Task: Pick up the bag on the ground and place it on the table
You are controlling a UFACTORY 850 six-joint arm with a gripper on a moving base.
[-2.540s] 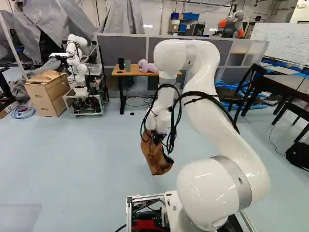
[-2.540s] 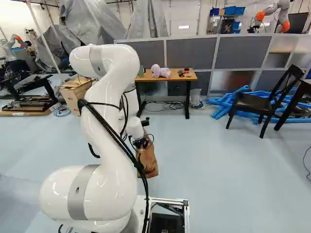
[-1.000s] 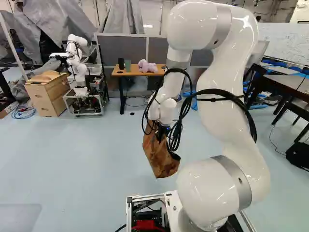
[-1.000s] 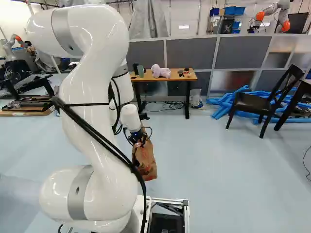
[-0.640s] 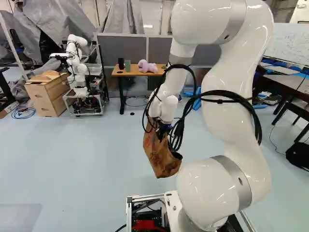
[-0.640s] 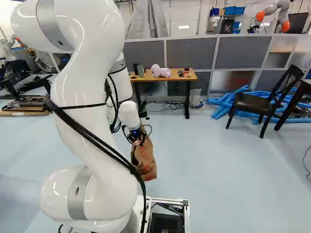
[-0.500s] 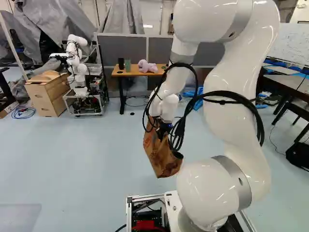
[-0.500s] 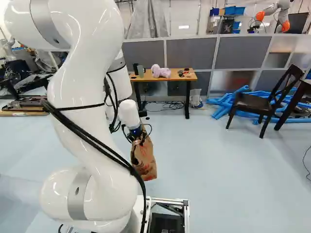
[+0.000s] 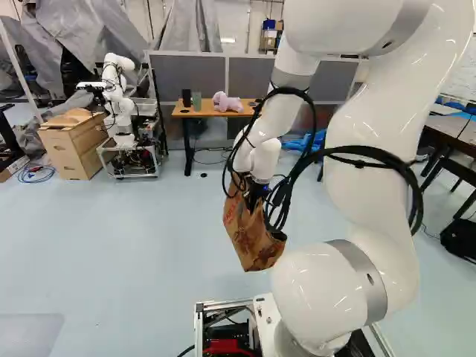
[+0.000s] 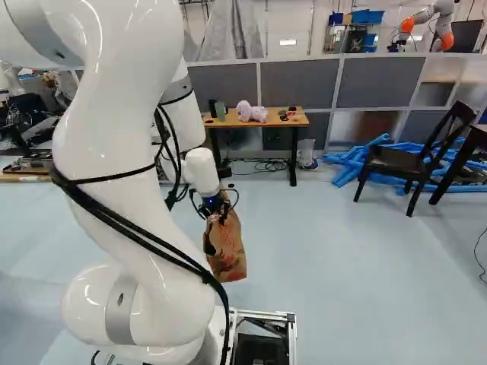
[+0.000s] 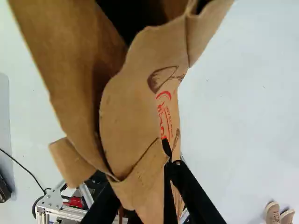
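While the table is standing well beyond, your gripper is pinching the brown paper bag, which is hanging tilted over the floor.

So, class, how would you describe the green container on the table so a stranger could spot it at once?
Find the long grey partition, then the wood-topped table in front of it. Towards its left end in the left base view, the green container stands between a black container and a pink toy. Its green colour sets it apart from both.
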